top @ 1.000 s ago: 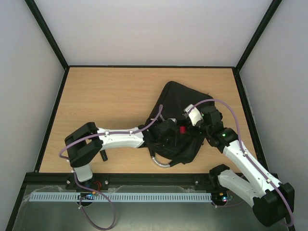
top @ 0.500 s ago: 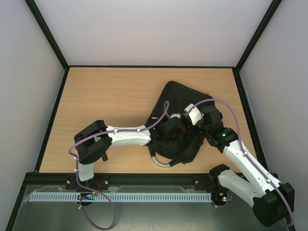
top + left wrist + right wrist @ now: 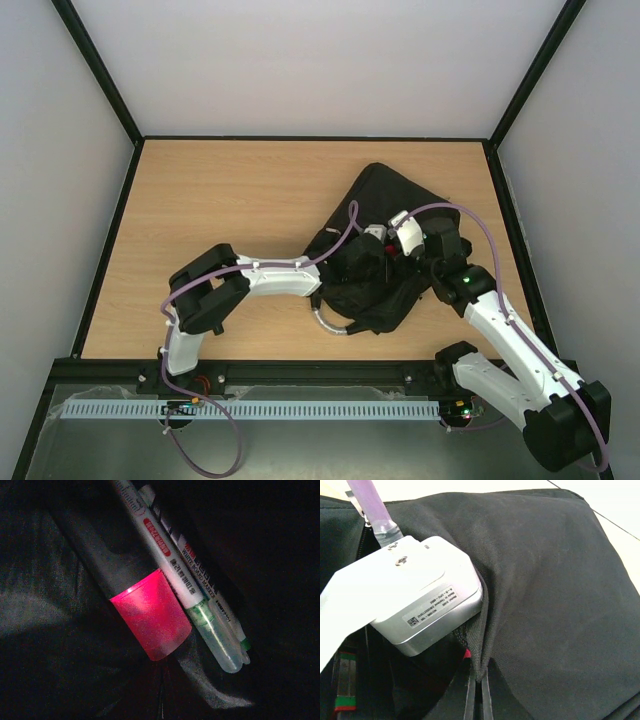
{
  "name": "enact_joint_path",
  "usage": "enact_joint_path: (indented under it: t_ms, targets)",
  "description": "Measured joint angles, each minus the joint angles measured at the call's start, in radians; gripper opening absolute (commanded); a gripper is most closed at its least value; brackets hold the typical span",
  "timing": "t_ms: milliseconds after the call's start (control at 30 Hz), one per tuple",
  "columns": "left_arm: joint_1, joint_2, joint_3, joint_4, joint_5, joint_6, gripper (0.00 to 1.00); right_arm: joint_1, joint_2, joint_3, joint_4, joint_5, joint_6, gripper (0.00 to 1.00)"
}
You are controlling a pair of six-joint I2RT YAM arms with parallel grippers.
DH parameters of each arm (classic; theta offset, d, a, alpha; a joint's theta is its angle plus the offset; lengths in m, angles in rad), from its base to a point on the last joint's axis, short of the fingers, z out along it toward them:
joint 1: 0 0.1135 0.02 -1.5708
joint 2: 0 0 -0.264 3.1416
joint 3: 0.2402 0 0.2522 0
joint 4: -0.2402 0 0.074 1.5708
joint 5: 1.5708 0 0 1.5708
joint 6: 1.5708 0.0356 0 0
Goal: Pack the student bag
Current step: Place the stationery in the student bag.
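the student bag (image 3: 392,195) lies on the wooden table (image 3: 220,220), out toward 3 o'clock from the table's middle in the top view, with its grey looped handle (image 3: 330,328) curling off the bag's 7 o'clock corner. the left arm reaches across from 9 o'clock and the left gripper (image 3: 365,258) is sunk into the bag's opening. its fingers are only faintly visible in its own dark wrist view; the jaws are closed, and whether they have hold of anything cannot be told. that view shows the black lining and three pens lying side by side, slanting from 12 o'clock down to 4 o'clock: a thick dark marker with a translucent pink cap (image 3: 150,615), just beside it a white pen with a clear green end (image 3: 200,615), and touching that a whiteboard marker (image 3: 200,565). the right gripper (image 3: 476,700) comes in from the bag's 3 o'clock side, its two thin fingers pressed together on a fold at the edge of the bag's opening. the fabric rises from that pinch. the left arm's silver wrist housing (image 3: 420,600) sits in the gap at 10 o'clock from it.
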Motion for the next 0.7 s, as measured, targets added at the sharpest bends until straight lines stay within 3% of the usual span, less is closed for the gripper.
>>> enact_joint_path:
  t_ms: [233, 533, 600, 700]
  targets:
    - [0.014, -0.002, -0.054, 0.110, 0.039, 0.077, 0.09, 0.000, -0.002, 0.000, 0.000, 0.000, 0.000, 0.01]
    - [-0.022, -0.183, -0.085, 0.016, -0.010, 0.135, 0.15, 0.003, -0.011, -0.002, -0.023, -0.034, -0.001, 0.01]
    - [-0.025, -0.232, -0.110, 0.011, -0.027, 0.131, 0.13, 0.003, -0.013, -0.002, -0.032, -0.045, -0.001, 0.01]
    - [-0.027, -0.300, -0.169, 0.008, -0.063, 0.119, 0.02, 0.003, -0.013, -0.003, -0.039, -0.057, -0.001, 0.01]
